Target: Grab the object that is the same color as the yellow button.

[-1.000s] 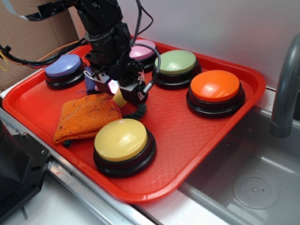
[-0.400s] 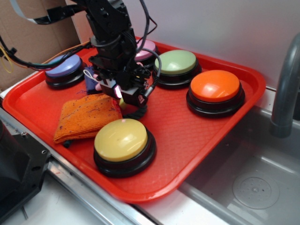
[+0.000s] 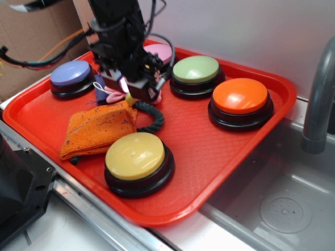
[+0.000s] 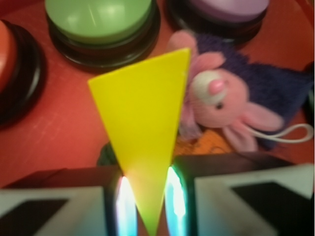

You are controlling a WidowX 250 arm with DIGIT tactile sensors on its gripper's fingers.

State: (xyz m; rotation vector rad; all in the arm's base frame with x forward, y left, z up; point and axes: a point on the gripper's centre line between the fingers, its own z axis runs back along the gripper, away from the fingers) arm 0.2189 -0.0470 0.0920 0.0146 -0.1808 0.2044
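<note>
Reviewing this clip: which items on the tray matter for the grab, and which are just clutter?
Job: yellow wedge, pinched at its tip by the gripper; yellow button, the colour reference.

Lying about: bunny, orange cloth, dark rope ring, and the green, orange, purple and pink buttons.

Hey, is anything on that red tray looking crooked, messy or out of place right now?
The orange cloth lies crumpled, one corner peaked up. The pink bunny lies on its side. The yellow wedge is pinched only at its narrow tip by the gripper.
</note>
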